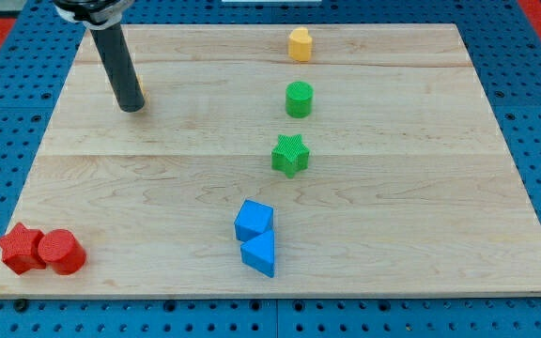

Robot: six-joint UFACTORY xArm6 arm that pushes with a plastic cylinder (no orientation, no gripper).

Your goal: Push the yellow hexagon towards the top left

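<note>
The yellow heart (300, 44) stands near the view's top edge of the wooden board (421, 188), a little right of centre. My tip (131, 108) rests on the board at the view's upper left, right by the hexagon. A sliver of the yellow hexagon (141, 94) shows just behind the rod on its right side; its shape is hidden.
A green cylinder (299, 99) and a green star (290, 154) stand in a line below the heart. A blue cube (254, 220) and a blue triangle (260, 253) touch at the bottom centre. A red star (21, 248) and a red cylinder (60, 252) sit at the bottom left.
</note>
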